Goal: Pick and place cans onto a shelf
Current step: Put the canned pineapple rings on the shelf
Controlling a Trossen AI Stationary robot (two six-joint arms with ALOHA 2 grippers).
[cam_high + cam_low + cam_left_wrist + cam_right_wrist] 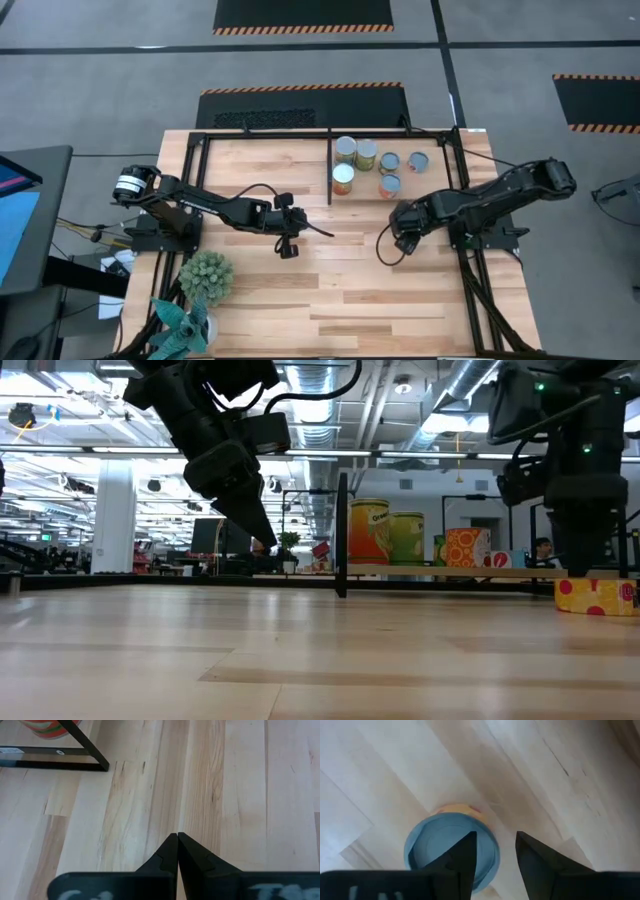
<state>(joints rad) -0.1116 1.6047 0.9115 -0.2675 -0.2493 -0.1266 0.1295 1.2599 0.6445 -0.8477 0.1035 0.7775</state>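
Observation:
Several cans with shiny round tops stand upright in a cluster at the far right of the wooden table, inside the black thin-barred shelf frame, just right of its divider bar. One more can, yellow-sided with a blue top, stands on the wood under my right gripper. That gripper is open and points down; one finger is over the can's top and the other is beside its rim. In the low view this can sits directly below the gripper. My left gripper is shut and empty above the table's middle. My right gripper comes at the yellow can from above, pointing down, with one finger over the blue top. I cannot tell whether it touches the can. The can stands upright on the table.
A spiky green potted plant and a teal one stand at the table's near left corner. The frame's black bars run along the table's edges. Bare wood lies between the two grippers and toward the near edge.

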